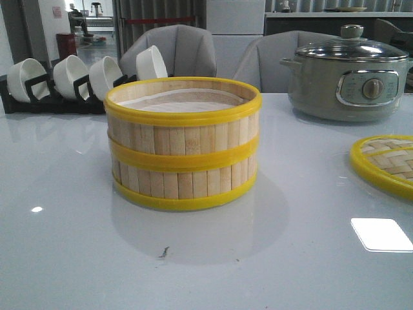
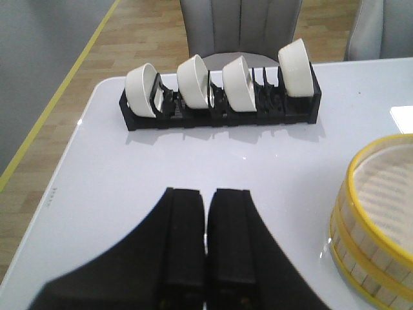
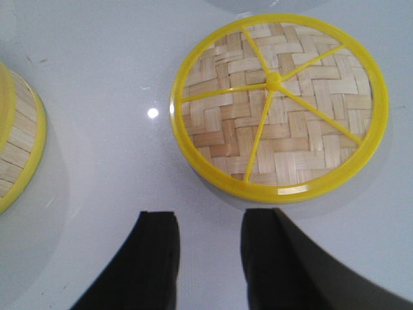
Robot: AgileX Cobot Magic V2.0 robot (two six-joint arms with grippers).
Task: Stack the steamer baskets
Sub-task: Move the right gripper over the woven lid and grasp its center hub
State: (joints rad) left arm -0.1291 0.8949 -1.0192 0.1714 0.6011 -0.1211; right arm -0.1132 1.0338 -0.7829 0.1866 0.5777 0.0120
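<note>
stack: upper steamer basket (image 1: 183, 106) sits on lower steamer basket (image 1: 182, 184), centre of the surface (image 1: 77, 258). Rims look flush all round in the front view, no visible tilt or overhang. White liner shows inside the top one.
progress: judging by that, stacking looks done; what's left is a seating check and keeping the arms off it.
left tool (image 2: 206, 219): fingers pressed together, nothing between them. Hangs over bare surface, stack just beside it on the right edge of its view.
right tool (image 3: 210, 248): fingers parted with a clear gap, holding nothing. Hovers near the lid (image 3: 279, 106), not touching it.
doing it well: don't nudge the stack. If a check is wanted, confirm the middle yellow band is even around the circumference; the back side is hidden from the front camera, so can't vouch for that part. Any retreat should go up first, then away, not sideways past the baskets.
around: bowl rack (image 2: 219, 106) with four white bowls (image 2: 142, 89) behind-left of the stack, well apart. Electric pot (image 1: 348, 77) with glass lid behind-right. Lid lies flat to the right, apart from the stack.
obstructions: nothing between the tools and the stack. Main risk is the left tool clipping the basket wall, since it's the closer one.
</note>
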